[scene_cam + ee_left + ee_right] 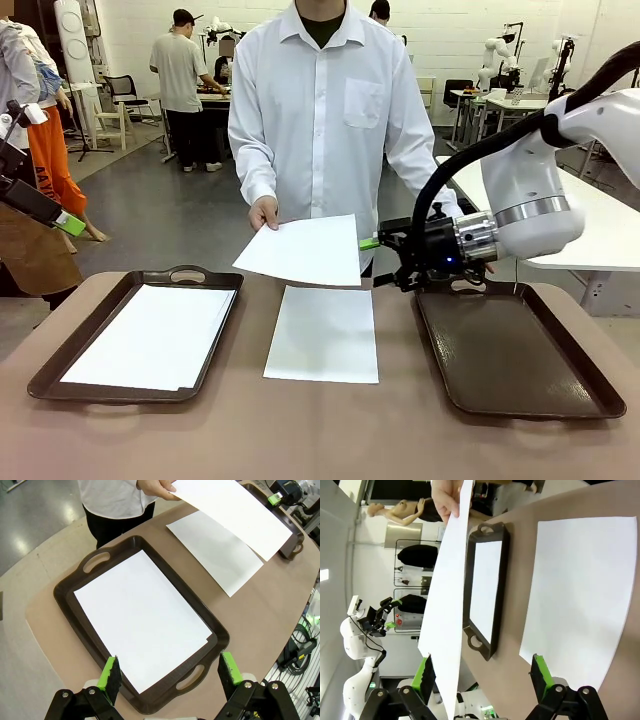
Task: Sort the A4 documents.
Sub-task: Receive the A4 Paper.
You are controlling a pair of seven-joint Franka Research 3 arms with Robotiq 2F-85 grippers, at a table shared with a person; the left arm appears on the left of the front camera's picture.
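A person's hand point(263, 212) holds one white A4 document point(305, 248) in the air over the far side of the table. My right gripper point(375, 250) is at that sheet's right edge. In the right wrist view the sheet point(445, 605) runs edge-on between the open fingers, close to the left finger point(425, 672). A second document point(323, 333) lies flat mid-table. More sheets point(150, 335) rest in the left tray point(190, 275). My left gripper point(170, 672) hangs open, high above that tray's near end, holding nothing.
The dark brown right tray point(515, 350) sits under my right arm with nothing in it. The person stands at the far edge of the table, facing me. The bare tabletop point(320, 430) runs along the near side.
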